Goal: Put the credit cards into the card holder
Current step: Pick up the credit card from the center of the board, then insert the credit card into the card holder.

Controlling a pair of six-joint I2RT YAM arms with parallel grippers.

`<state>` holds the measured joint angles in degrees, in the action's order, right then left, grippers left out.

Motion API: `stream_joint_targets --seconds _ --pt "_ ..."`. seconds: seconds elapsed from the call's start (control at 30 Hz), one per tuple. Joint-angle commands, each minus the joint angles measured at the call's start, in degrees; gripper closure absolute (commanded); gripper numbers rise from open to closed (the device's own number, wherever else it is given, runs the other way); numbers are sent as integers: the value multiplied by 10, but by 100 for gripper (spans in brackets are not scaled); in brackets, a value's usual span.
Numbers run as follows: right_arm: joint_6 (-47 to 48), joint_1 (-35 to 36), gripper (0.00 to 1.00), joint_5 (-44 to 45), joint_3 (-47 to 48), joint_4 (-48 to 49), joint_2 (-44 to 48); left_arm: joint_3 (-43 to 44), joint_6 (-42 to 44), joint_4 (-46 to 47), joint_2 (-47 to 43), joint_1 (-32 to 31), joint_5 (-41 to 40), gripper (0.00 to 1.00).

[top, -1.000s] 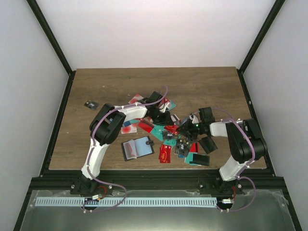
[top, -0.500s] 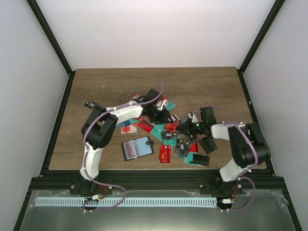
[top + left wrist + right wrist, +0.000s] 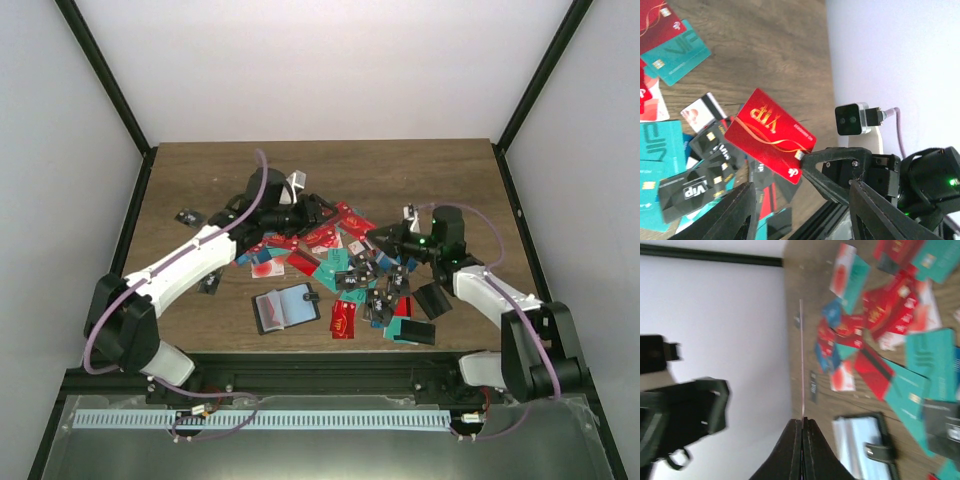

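Over the counter (image 3: 420,180), left fingers (image 3: 735,215) parted empty, the red VIP card (image 3: 771,135) pinched in right fingers (image 3: 835,165) should be slid squarely into the card holder (image 3: 285,308).

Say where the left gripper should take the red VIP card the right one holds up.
Probably the free end of the red VIP card with the print, opposite the right gripper's short-edge pinch. It is held in the air, face toward the open left gripper, so come edge-on, one finger per face.
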<state>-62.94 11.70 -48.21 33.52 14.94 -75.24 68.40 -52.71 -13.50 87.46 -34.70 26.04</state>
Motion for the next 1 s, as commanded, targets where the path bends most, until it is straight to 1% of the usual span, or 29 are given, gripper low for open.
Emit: stream_joint_targets --seconds 0.0,0.1,0.3,0.43,0.6,0.8,0.9,0.97 --pt "-128 7 99 15 14 116 44 -29 -98 101 -33 1 -6 47" --pt "-159 18 99 28 30 131 66 -41 -112 135 -47 0 -8 48" --pt "-244 56 99 68 16 209 106 -85 -155 246 -70 -8 -6 48" --pt "-268 84 99 105 11 237 125 -99 -169 294 -81 -18 -19 50" --pt "-268 103 99 125 17 235 131 -103 -172 311 -92 -29 -37 59" --pt "-266 123 99 136 21 242 130 -112 -174 333 -91 -36 -39 71" --pt "-259 128 99 139 27 233 132 -110 -174 335 -90 -39 -40 81" --pt "-259 130 99 140 27 232 132 -108 -173 333 -89 -40 -41 91"
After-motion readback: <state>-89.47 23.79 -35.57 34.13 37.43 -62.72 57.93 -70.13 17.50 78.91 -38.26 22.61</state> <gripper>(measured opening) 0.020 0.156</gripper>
